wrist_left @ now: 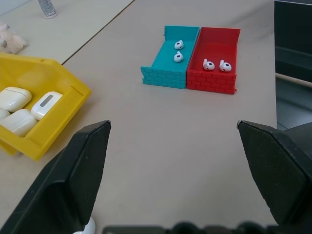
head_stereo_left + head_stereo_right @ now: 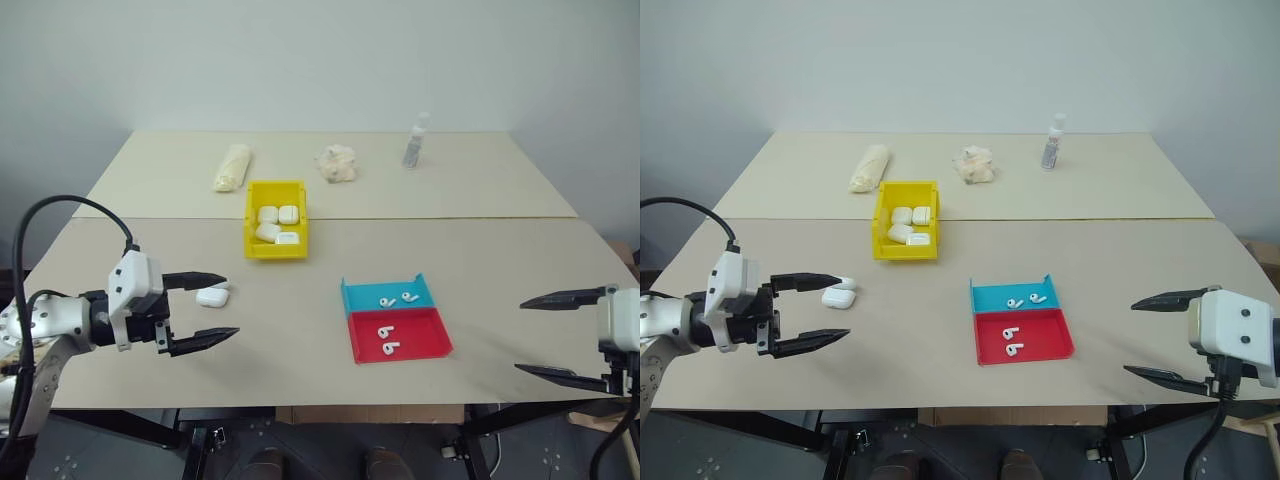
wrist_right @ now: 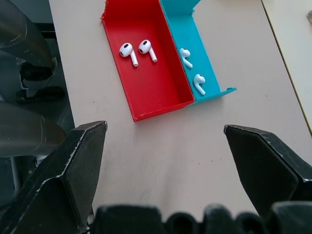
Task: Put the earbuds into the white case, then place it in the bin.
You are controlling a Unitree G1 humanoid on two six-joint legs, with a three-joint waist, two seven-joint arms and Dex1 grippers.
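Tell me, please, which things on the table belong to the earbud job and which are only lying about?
For the job:
- earbuds in the red tray
- earbuds in the blue tray
- white case near the left gripper
- yellow bin, already holding four cases

Lying about:
- small bottle
- rolled cloth
- crumpled wad

Bin point(image 2: 251, 222) mid-counter point(image 2: 480, 250), cases inside. Loose case point(image 2: 212, 296) nearer, left of bin. Two trays point(image 2: 395, 320) right, earbuds point(image 2: 386, 340) in each. Bottle point(image 2: 415, 142), roll point(image 2: 233, 167), wad point(image 2: 337, 163) along far side.
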